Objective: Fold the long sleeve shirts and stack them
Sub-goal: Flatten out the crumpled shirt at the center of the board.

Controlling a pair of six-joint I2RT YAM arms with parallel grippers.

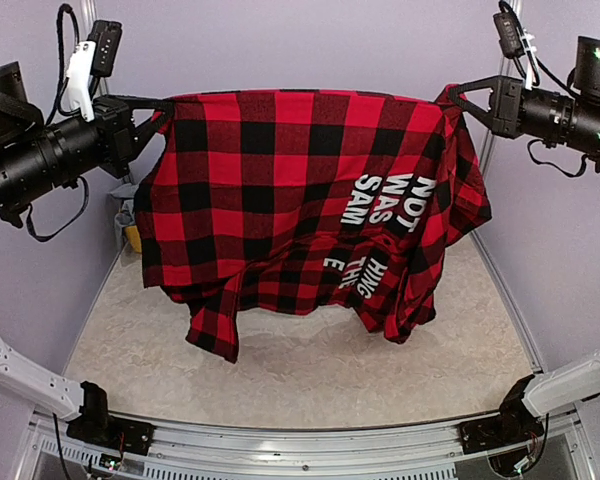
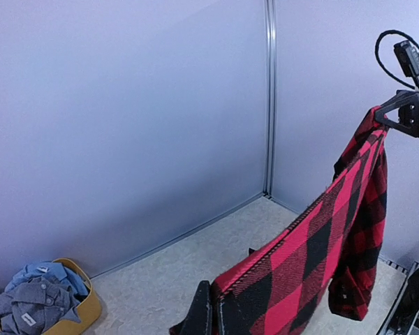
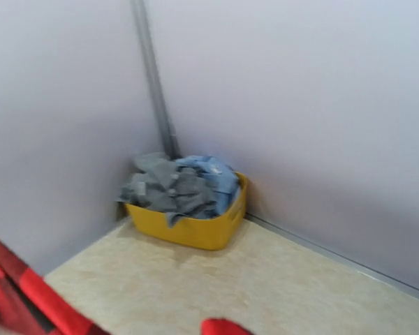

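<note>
The red-and-black check flannel shirt (image 1: 300, 190) with white lettering hangs spread in the air between my two grippers, its lower edge and sleeves dangling just above the table. My left gripper (image 1: 166, 110) is shut on its upper left corner. In the left wrist view the cloth edge (image 2: 293, 244) is pinched at the gripper (image 2: 220, 301). My right gripper (image 1: 453, 100) is shut on the upper right corner and also shows in the left wrist view (image 2: 386, 118). Grey shirts (image 3: 160, 185) and a pale blue shirt (image 3: 209, 174) lie heaped in the tub. The right wrist view shows only red cloth scraps (image 3: 21, 300), no fingers.
A yellow plastic tub (image 3: 195, 227) stands in the far left corner of the table, against the walls; it also shows in the top view (image 1: 132, 238) and the left wrist view (image 2: 84, 310). Pale walls enclose the beige table (image 1: 310, 360) on three sides.
</note>
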